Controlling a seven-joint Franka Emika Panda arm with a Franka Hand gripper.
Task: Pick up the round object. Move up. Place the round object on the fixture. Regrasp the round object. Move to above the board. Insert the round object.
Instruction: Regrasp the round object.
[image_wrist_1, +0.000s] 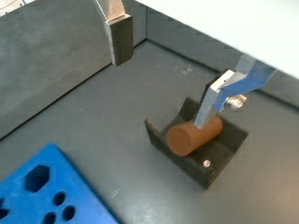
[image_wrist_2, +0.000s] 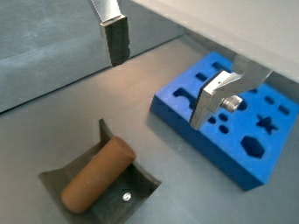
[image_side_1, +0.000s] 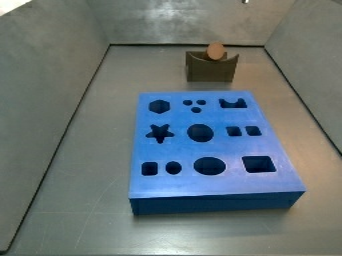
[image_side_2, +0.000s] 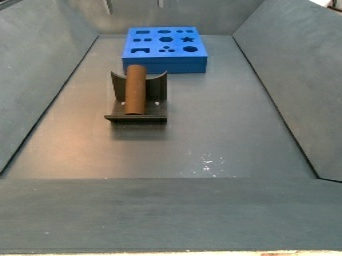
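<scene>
The short orange-brown wooden-looking cylinder peg (image_side_2: 132, 86) is seen lying on its side in the U-shaped notch of the small dark olive-brown fixture (image_side_2: 135, 107), its length running across the block. In a side view the peg's round end face (image_side_1: 214, 49) is shown just above the fixture (image_side_1: 210, 66), which stands on the grey floor near the back wall, apart from the large thick blue square board (image_side_1: 207, 150) with its dark cut-out holes: a star, a hexagon, circles and squares. In a side view the board (image_side_2: 164, 48) is placed beyond the fixture, with a strip of bare floor between them.

The two-finger gripper (image_wrist_1: 163, 54) is held above the floor with nothing between its flat silver plates; its fingers are spread wide apart. In a wrist view one finger (image_wrist_1: 119, 35) is seen well away from the peg (image_wrist_1: 193, 136), while the other finger (image_wrist_1: 216, 96) appears just over the peg and the fixture (image_wrist_1: 216, 149); contact cannot be judged there. In a wrist view the gripper (image_wrist_2: 163, 63) is shown with one finger (image_wrist_2: 114, 37) over bare floor and the other finger (image_wrist_2: 212, 94) over the board (image_wrist_2: 233, 122), while the peg (image_wrist_2: 100, 175) rests in the fixture (image_wrist_2: 135, 188), clear of both fingers. Apart from the fingertips at the top edge, the arm and gripper are not shown in either side view.
</scene>
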